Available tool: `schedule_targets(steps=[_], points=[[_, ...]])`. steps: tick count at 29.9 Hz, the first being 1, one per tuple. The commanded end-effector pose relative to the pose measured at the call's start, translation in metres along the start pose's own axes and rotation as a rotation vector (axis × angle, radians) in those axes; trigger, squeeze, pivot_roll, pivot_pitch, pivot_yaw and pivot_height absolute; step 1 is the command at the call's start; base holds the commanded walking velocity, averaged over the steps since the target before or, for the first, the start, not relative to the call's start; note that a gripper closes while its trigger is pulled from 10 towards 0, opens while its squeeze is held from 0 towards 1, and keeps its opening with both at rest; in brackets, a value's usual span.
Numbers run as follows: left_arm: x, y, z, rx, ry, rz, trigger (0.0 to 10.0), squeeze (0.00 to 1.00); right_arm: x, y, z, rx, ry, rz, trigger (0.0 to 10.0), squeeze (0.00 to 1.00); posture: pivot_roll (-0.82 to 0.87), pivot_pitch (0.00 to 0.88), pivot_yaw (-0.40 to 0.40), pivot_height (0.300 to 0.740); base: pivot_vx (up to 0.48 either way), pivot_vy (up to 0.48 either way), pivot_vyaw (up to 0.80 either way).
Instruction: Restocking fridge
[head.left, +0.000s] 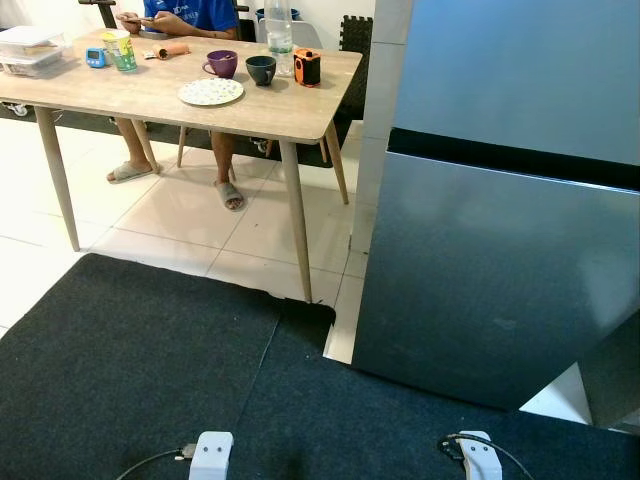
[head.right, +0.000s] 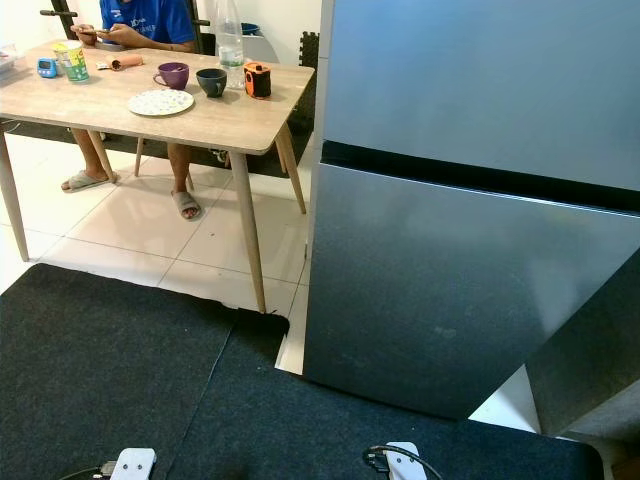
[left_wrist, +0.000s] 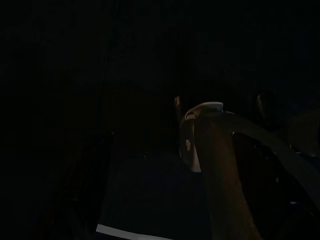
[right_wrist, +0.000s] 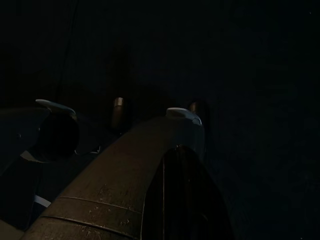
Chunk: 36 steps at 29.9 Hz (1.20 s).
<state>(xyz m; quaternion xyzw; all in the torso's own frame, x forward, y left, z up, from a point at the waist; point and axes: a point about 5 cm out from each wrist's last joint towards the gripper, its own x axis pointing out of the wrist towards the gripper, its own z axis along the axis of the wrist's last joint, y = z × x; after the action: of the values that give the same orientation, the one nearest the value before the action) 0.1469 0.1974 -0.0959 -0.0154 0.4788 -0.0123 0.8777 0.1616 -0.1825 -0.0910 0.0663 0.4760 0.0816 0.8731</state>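
Right before the robot stands the closed fridge (head.right: 470, 270), approach underway, hands' grip impossible to tell, next comes reaching to open its door.

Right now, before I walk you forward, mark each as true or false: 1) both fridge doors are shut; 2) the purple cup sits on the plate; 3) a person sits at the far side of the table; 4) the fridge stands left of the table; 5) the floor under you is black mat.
1) True: the fridge shows both doors closed.
2) False: the purple cup stands on the table behind the plate, not on it.
3) True: a person sits there, feet under the table.
4) False: the fridge stands to the right of the table.
5) True: black mat covers the near floor.
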Motion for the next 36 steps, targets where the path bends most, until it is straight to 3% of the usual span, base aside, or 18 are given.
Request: schedule_targets(steps=[1, 15, 36], points=[[-0.0004, -0.0068, -0.0082, -0.008, 0.028, -0.018, 10.0, 0.00, -0.0009, -0.0012, -0.0044, 0.011, 0.020, -0.004, 10.0, 0.00, -0.07, 0.080, -0.040, 0.740, 0.000, 0.000, 0.00], [-0.0013, -0.0051, -0.0106, -0.006, 0.034, -0.016, 10.0, 0.00, -0.0011, 0.0002, -0.0028, 0.019, 0.000, 0.031, 10.0, 0.00, -0.06, 0.085, -0.042, 0.740, 0.000, 0.000, 0.00], [-0.0010, -0.0069, -0.0102, -0.029, 0.028, -0.021, 10.0, 0.00, -0.0009, 0.0023, 0.0000, 0.039, -0.011, 0.081, 10.0, 0.00, -0.07, 0.089, -0.037, 0.740, 0.000, 0.000, 0.76]])
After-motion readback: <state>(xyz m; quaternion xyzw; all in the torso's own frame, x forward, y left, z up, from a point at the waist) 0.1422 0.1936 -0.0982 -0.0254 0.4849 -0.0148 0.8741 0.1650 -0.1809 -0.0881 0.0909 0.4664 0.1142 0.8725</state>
